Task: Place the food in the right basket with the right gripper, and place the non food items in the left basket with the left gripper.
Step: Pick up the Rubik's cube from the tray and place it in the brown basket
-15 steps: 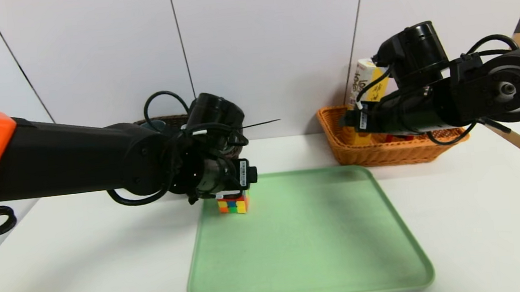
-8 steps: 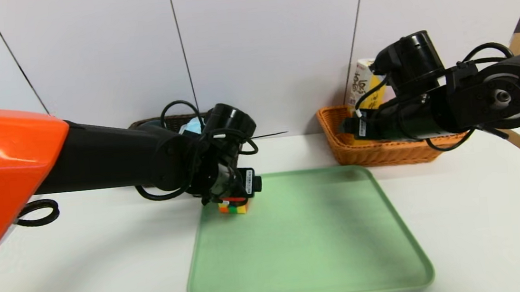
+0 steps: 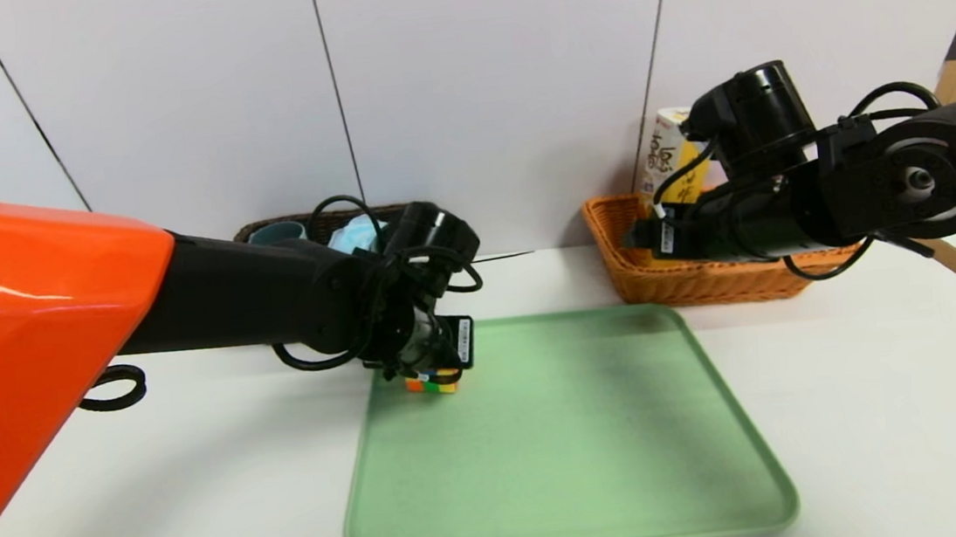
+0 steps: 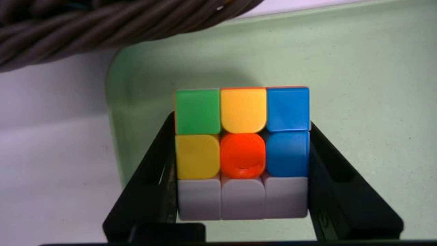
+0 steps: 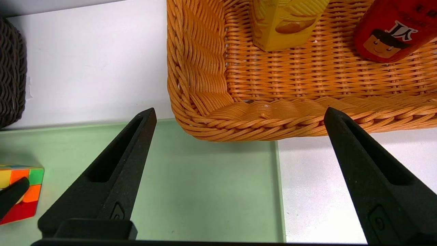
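Left gripper [image 4: 242, 171] down on the tray's [image 3: 566, 453] far-left corner, fingers flanking the cube [image 4: 242, 150] and touching its sides. Dark basket [image 3: 264, 229] just beyond. Right gripper [image 5: 239, 143] spread wide, holding nothing, above the orange basket's [image 5: 211, 102] near-left corner; carton [image 5: 283, 24] and can [image 5: 392, 30] inside.

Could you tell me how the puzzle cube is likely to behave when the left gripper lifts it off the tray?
The puzzle cube looks rigid, with flat sides meeting the left gripper fingers squarely, so it probably won't roll. Its glossy plastic may slip; its layers might twist.
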Robot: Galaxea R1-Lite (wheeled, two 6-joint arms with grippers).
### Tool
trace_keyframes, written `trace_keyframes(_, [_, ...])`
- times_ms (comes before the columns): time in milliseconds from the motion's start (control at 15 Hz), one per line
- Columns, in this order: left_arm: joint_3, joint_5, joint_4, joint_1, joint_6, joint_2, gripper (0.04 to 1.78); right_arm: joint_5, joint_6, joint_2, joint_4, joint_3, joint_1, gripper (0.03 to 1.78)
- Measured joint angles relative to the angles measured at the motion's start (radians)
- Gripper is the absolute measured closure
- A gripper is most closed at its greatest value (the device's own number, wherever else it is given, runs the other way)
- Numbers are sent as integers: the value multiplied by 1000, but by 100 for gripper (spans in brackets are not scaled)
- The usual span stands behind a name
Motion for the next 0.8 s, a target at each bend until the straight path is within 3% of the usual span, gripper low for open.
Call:
trace_keyframes(467, [-13, -43, 27, -53, 3, -97, 86, 0, 0, 3, -1, 17, 0, 12])
trace_keyframes(800, [-103, -271, 26, -123, -23, -312, 87, -1, 2, 6, -1, 21, 0, 12])
